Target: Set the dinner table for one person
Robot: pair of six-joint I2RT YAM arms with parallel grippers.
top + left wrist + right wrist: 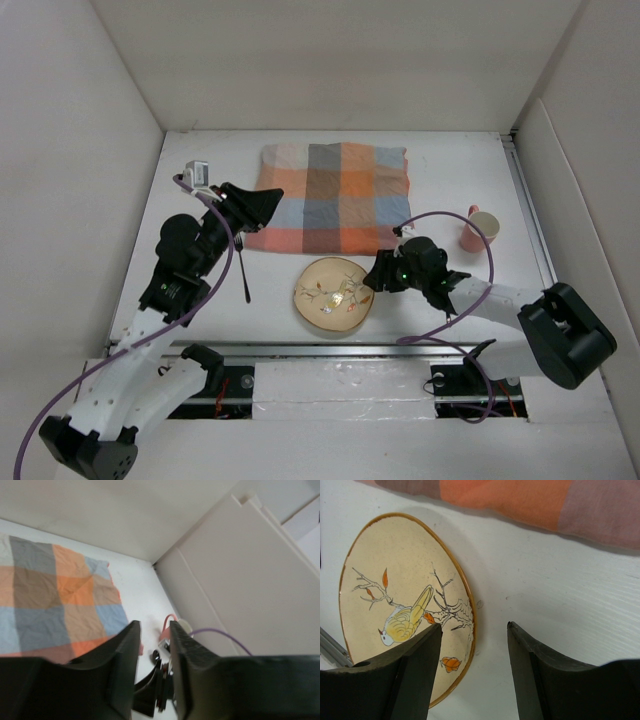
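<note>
Utensil (244,272) top under left arm (188,258), cup (182,625) mostly behind jaws

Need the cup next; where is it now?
In the top view, the pink cup stands far right on the table, right of the checked cloth and the plate.

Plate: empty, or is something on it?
Empty. In the top view the plate shows its painted bird and branch uncovered, with nothing lying on it. The right wrist view shows the same bare face.
</note>
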